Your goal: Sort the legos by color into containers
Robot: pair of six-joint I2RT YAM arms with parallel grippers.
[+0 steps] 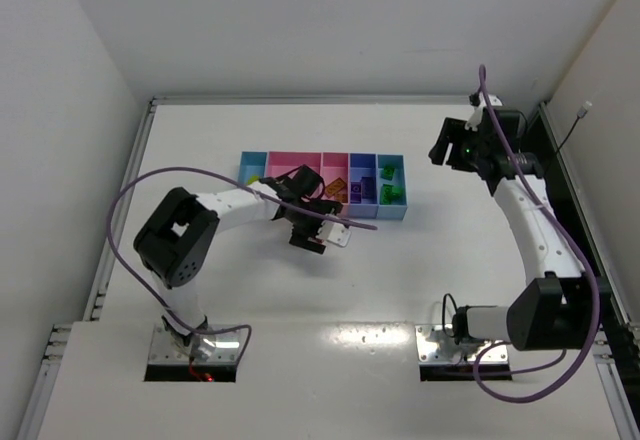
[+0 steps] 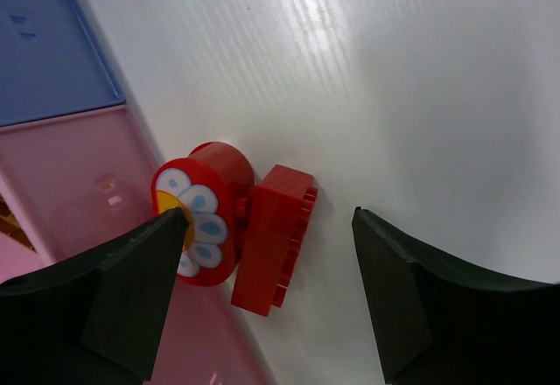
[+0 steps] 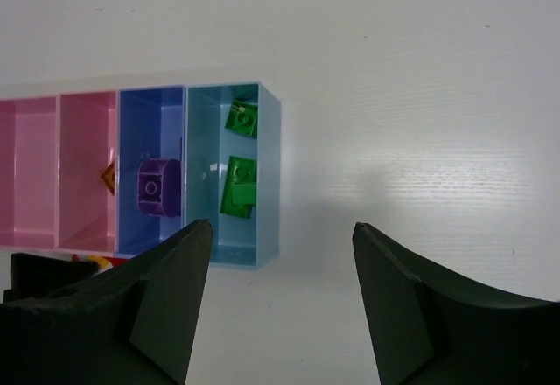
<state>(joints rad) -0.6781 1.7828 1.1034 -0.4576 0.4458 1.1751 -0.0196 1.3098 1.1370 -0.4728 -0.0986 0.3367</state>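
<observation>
1. We see the containers as one joined row.
2. Our left gripper gapes wide at the row's near edge. Our right gripper, less wide, hovers empty off the light-blue end bin.
3. Two red legos lie touching just outside a pink bin, between the left jaws.
4. Green legos sit in that light-blue bin.

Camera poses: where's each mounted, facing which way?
Top external: above and behind, looking down on both arms and the bin row.
Left wrist: down past open left pincer at red bricks by a pink bin.
Right wrist: down past open right pincer at the light-blue end bin.
Shared: top and right wrist show the green bricks.
</observation>
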